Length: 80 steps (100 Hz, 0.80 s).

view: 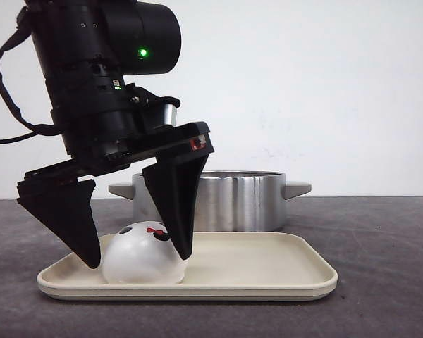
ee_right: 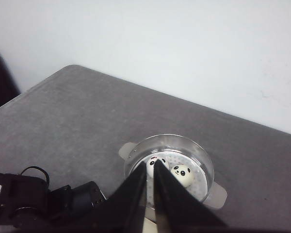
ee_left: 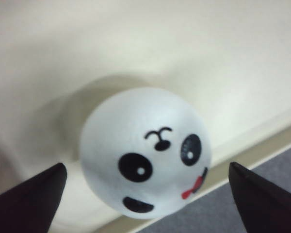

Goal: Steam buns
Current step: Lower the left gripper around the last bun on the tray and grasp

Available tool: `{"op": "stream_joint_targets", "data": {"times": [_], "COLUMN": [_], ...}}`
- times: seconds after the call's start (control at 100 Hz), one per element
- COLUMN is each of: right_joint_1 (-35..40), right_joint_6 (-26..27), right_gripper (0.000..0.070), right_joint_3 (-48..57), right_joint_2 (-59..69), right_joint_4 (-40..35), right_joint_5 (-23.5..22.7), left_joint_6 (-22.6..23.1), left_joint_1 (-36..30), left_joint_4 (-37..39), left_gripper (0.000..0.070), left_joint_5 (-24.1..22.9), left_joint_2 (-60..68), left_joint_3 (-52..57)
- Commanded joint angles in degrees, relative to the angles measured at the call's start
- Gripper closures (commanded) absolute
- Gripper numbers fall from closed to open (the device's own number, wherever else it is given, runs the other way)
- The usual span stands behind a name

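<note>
Grey felt-like tabletop (view: pixel 381 239) runs back to a plain white wall. Metal steamer pot (view: pixel 233 201) with side handles stands behind a cream tray (view: pixel 268 271). Left gripper (view: pixel 137 259) is lowered over the tray, jaws spread wide either side of a bow-marked bun (view: pixel 142 255), which sits at the tray's left end; the right-hand finger looks to be touching or nearly touching the bun, the other stands apart, and nothing is gripped yet. Right gripper (ee_right: pixel 150 174) hangs high above the pot, fingers pressed nearly together and empty. Two buns in the pot (ee_right: pixel 177 174) are visible; any others are hidden behind the fingers. Risks, as judged: the glossy dome may squirt out if the jaws close off-centre; a hard squeeze would deform it; a low pass could catch the pot rim.
</note>
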Motion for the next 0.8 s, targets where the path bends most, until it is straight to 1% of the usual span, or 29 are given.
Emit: {"op": "stream_joint_targets", "data": {"times": [0.0,0.05,0.13,0.17,0.22,0.25,0.27,0.31,0.32,0.33,0.45,0.61,0.79], "right_joint_1": [0.68,0.68,0.68,0.68,0.68,0.68,0.68,0.68,0.68,0.68,0.68,0.68,0.68], "right_joint_6": [1.01,1.03,1.05,1.05,1.03,1.03,1.03,1.05,1.05,1.05,1.05,1.05,1.03], "right_gripper": [0.0682,0.0682,0.0682,0.0682,0.0682,0.0682,0.0682,0.0682,0.0682,0.0682,0.0682,0.0682,0.0682], "right_joint_3": [1.33,1.33,1.33,1.33,1.33,1.33,1.33,1.31,1.31,1.33,1.31,1.31,1.31], "right_joint_2": [0.52,0.52,0.52,0.52,0.52,0.52,0.52,0.52,0.52,0.52,0.55,0.52,0.55], "right_joint_4": [0.55,0.52,0.52,0.52,0.55,0.55,0.52,0.55,0.55,0.52,0.50,0.37,0.09], "right_joint_5": [0.02,0.02,0.02,0.02,0.02,0.02,0.02,0.02,0.02,0.02,0.02,0.00,0.02], "left_joint_6": [0.74,1.40,2.58,2.56,2.51,2.51,2.54,2.69,2.84,3.17,5.95,5.92,6.95], "left_joint_1": [-0.59,-0.59,-0.59,-0.59,-0.59,-0.59,-0.59,-0.59,-0.59,-0.59,-0.81,-1.20,-2.95], "left_joint_4": [0.31,0.09,-0.66,-0.74,-0.61,-0.57,-0.59,-0.66,-0.68,-0.70,-0.85,-1.42,-1.73], "left_gripper": [0.0046,0.0161,0.0382,0.0439,0.0483,0.0498,0.0523,0.0613,0.0644,0.0699,0.0693,0.0694,0.0694], "left_joint_5": [-0.52,-0.50,-0.50,-0.52,-0.50,-0.50,-0.50,-0.48,-0.48,-0.44,-0.24,-0.04,0.28], "left_joint_2": [1.25,1.38,1.51,1.51,1.51,1.51,1.51,1.51,1.51,1.51,1.51,0.92,-3.56], "left_joint_3": [0.92,0.92,0.92,0.92,0.92,0.92,0.92,0.92,0.92,0.92,0.92,1.57,5.70]}}
